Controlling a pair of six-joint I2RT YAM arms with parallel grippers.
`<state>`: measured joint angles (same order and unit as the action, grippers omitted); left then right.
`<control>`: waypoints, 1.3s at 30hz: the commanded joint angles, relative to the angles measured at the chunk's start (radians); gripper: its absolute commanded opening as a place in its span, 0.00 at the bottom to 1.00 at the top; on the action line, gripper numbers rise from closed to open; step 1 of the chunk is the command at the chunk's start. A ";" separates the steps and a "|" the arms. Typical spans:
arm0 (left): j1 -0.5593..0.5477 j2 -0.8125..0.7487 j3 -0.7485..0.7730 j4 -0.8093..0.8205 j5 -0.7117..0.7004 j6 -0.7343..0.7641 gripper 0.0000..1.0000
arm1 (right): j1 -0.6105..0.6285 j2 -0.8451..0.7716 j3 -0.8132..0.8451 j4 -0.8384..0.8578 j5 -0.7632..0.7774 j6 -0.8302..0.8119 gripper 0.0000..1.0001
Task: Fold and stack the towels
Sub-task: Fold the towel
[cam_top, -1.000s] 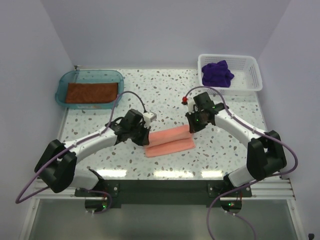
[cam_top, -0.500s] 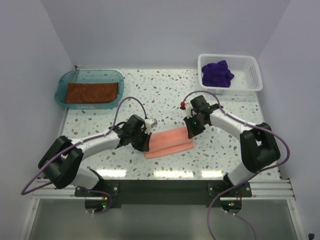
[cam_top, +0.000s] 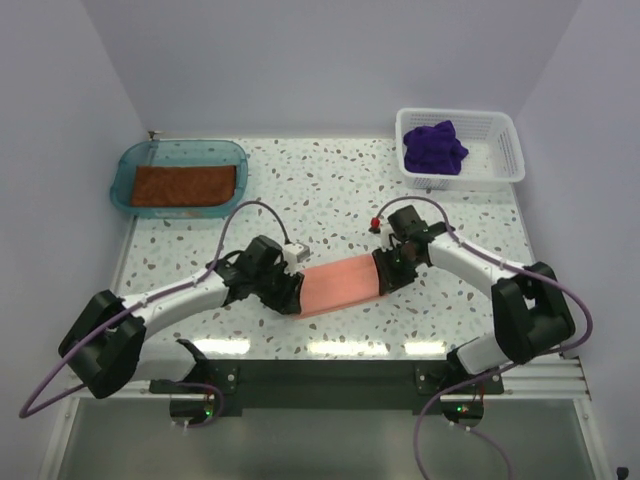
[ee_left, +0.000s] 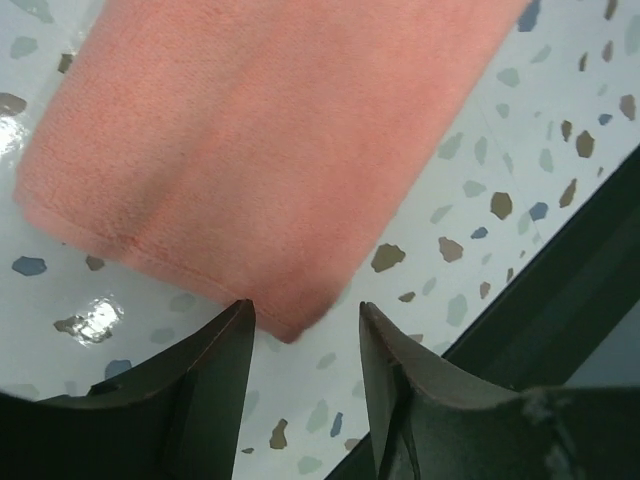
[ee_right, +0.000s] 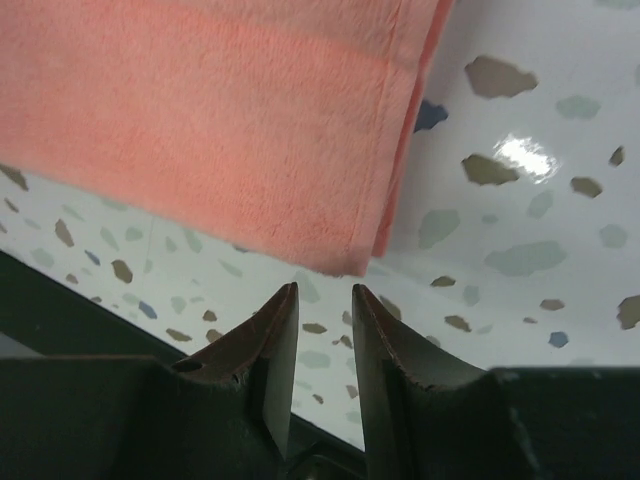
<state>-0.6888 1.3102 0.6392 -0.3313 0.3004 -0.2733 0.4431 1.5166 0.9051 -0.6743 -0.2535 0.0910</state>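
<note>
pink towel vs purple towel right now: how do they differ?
Pose: the pink towel lies folded flat as a neat rectangle, while the purple towel is a crumpled heap.
Place: pink sits on the table, and purple is inside the white basket.
Arms: the left gripper and right gripper stand open at pink's ends, while nothing is near purple.
Both are soft cloth, and neither is held.

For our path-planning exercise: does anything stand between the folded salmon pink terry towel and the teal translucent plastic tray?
No loose object: only speckled tabletop separates the salmon pink terry towel from the teal translucent plastic tray. The left arm's wrist and purple cable sit along that line.
</note>
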 commanded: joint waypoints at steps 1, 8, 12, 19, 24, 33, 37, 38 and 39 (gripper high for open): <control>-0.014 -0.095 -0.019 -0.008 0.085 -0.033 0.53 | 0.011 -0.107 -0.044 -0.022 -0.085 0.058 0.32; -0.014 -0.163 0.077 -0.006 0.049 -0.090 0.56 | 0.011 -0.243 -0.003 -0.002 -0.038 0.125 0.34; -0.017 -0.080 0.148 -0.003 0.003 -0.102 0.49 | 0.013 -0.240 -0.015 0.160 -0.036 0.217 0.33; -0.095 0.050 0.091 0.037 -0.081 -0.130 0.36 | 0.011 -0.187 -0.161 0.363 0.009 0.328 0.33; -0.106 0.092 0.002 0.089 -0.110 -0.181 0.33 | 0.011 -0.170 -0.262 0.417 0.089 0.377 0.33; -0.110 -0.006 0.014 0.049 -0.165 -0.222 0.45 | 0.011 -0.266 -0.233 0.305 0.175 0.320 0.33; -0.107 -0.080 0.075 -0.015 -0.257 -0.299 0.56 | 0.017 -0.292 -0.157 0.269 0.135 0.262 0.38; -0.106 -0.086 0.088 -0.029 -0.297 -0.309 0.58 | 0.022 -0.285 -0.131 0.266 0.122 0.250 0.39; -0.094 -0.095 0.096 -0.038 -0.325 -0.316 0.59 | 0.020 -0.279 -0.117 0.265 0.117 0.245 0.39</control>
<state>-0.7940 1.2594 0.6685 -0.3351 0.0948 -0.5251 0.4564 1.2541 0.7052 -0.3988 -0.1230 0.3904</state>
